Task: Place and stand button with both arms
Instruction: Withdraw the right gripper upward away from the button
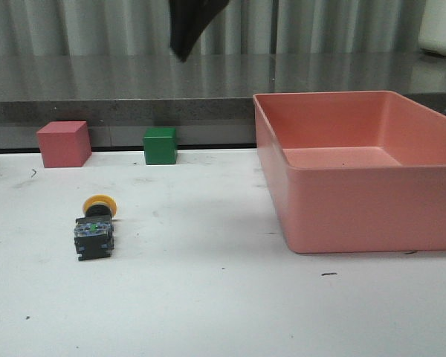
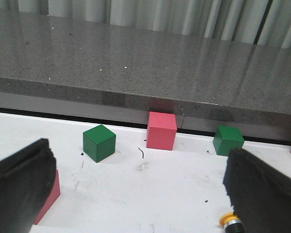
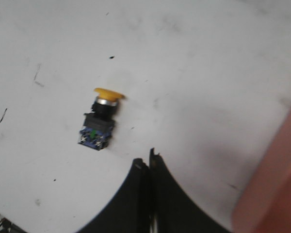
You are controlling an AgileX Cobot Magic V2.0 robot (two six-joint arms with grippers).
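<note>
Progress on the task is small, judging from these pictures. The button (image 1: pixel 95 227) lies on its side on the white bench (image 1: pixel 208 297), in the lower left of the front view, with its yellow cap turned toward the back and its blue and clear base toward the camera. It is well apart from the pink bin (image 1: pixel 357 171) at the right. Nothing touches it.

The right gripper (image 3: pixel 150 167) hangs above the bench near the button, its jaws pressed together and empty. The left gripper (image 2: pixel 136 189) has its jaws spread wide with nothing between them; only the yellow cap shows by one finger, at the lower right of its wrist view.

What is left, I think: to grasp the button, turn it upright and set it standing.
</note>
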